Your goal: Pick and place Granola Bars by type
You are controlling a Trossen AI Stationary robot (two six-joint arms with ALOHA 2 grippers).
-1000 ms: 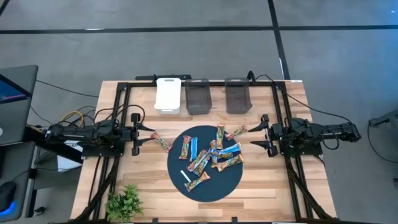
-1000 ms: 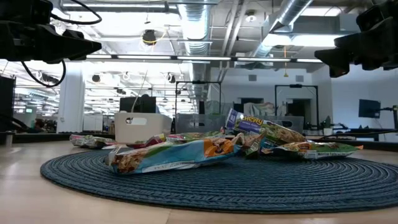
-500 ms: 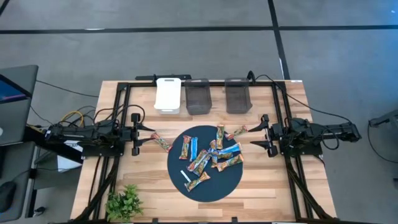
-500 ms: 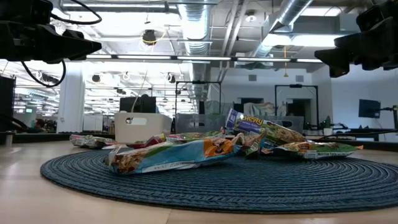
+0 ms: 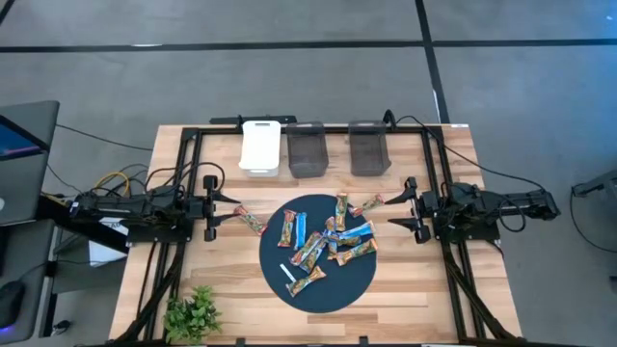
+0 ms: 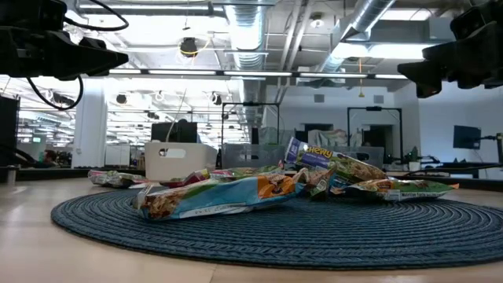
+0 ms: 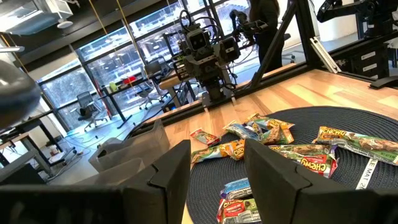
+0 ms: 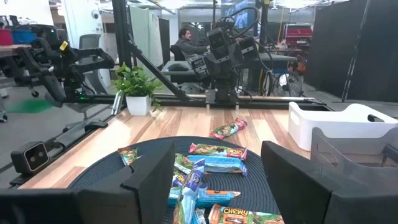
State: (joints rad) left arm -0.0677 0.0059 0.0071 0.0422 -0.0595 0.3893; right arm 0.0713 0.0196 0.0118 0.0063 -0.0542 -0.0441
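A small plant (image 5: pixel 192 312) sits at the near left corner of the table (image 5: pixel 231 289). Next comes the round dark mat (image 5: pixel 342 284) in the middle. The near half of the mat has a couple of bars and one white stick (image 5: pixel 286 272) on it. Most of the bars (image 5: pixel 328 239) lie in a loose pile on the middle and far part of the mat. Some overlap. One bar (image 5: pixel 253 223) lies off the mat on the wood to the left, and another bar (image 5: pixel 367 204) hangs over the far right edge.

The left claw (image 5: pixel 229 215) hangs over the wood just left of the mat, near the stray bar. Its fingers are apart and hold nothing. The right claw (image 5: pixel 396 208) hangs just right of the mat. Its fingers are wide apart and hold nothing too. Bare wood runs along the near edge.

At the far edge stand a white bin (image 5: pixel 259 147) and two dark bins (image 5: pixel 308 148), side by side.
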